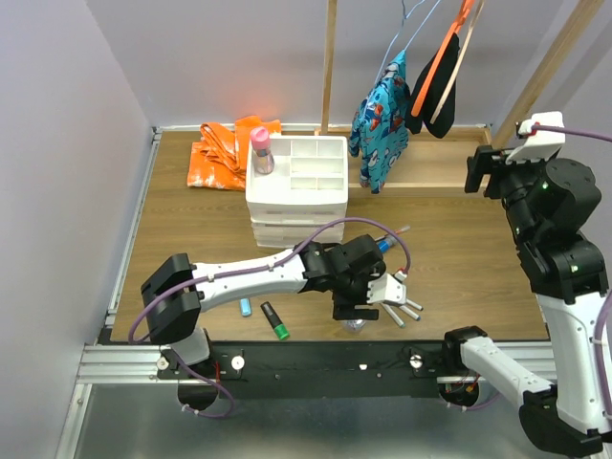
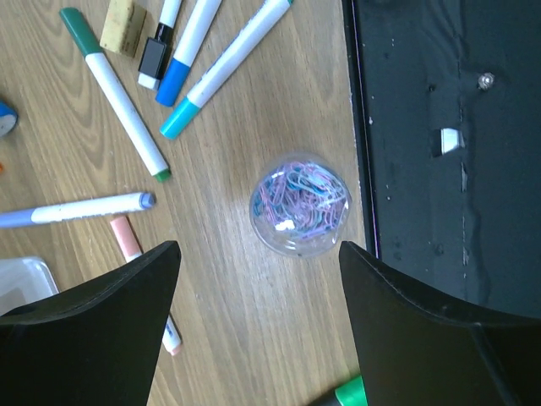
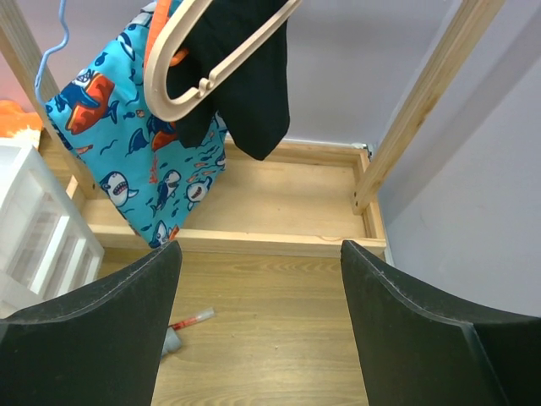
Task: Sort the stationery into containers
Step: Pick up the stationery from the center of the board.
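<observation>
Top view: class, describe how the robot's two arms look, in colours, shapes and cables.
White links between chunky black joints on both. A purple cable loops over the left arm; the right arm has one too, plus a small green light. The fingers are broad and black.

Right under the left gripper [image 2: 258,254] sits the clear jar [image 2: 300,205]: glossy see-through plastic, bright glints on its dome, with smooth pastel-coated clips [image 2: 314,188] inside. The fingers [image 2: 101,330] are matt black, no shine at all. The table [image 2: 237,338] beneath is wood, fine grain, satin finish. Past the fingertips lie the markers [image 2: 224,68], smooth white plastic barrels with faintly glossy caps, and beside them the tan block [image 2: 118,25], dull and grainy. Beyond the right gripper [image 3: 260,249] there is printed cloth [image 3: 127,152], soft and creased, over a bare pale wooden frame [image 3: 254,241].
</observation>
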Available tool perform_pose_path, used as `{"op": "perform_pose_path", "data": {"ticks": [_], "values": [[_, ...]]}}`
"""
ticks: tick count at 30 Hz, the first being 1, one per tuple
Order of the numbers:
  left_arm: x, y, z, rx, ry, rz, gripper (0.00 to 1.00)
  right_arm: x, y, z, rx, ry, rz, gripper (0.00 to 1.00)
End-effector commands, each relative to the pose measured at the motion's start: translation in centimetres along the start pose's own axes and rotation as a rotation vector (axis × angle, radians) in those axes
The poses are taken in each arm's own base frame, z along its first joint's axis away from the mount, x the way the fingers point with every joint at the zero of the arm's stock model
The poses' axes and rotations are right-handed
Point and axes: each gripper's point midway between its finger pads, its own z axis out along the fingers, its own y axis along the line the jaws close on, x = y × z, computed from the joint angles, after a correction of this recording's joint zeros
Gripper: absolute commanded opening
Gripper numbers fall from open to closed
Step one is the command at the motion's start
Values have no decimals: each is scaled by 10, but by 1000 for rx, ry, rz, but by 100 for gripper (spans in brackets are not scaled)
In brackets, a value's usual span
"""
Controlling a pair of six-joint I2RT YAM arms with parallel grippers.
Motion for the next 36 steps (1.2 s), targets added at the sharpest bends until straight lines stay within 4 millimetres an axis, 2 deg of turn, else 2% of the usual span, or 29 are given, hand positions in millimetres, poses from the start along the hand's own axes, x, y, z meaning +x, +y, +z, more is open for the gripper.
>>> {"op": "perform_pose_path", "data": {"ticks": [1, 8, 18, 36], "values": [[-17, 4, 10, 19, -48, 25, 85, -1, -3, -13, -7, -41, -26, 84], [2, -6, 30, 59, 6, -6, 85, 4, -5, -18, -2, -45, -32, 84], [17, -16, 46, 108, 52, -32, 85, 8, 0, -15, -17, -36, -15, 85], [26, -23, 65, 141, 76, -83, 82, 19, -1, -12, -6, -15, -21, 86]]}}
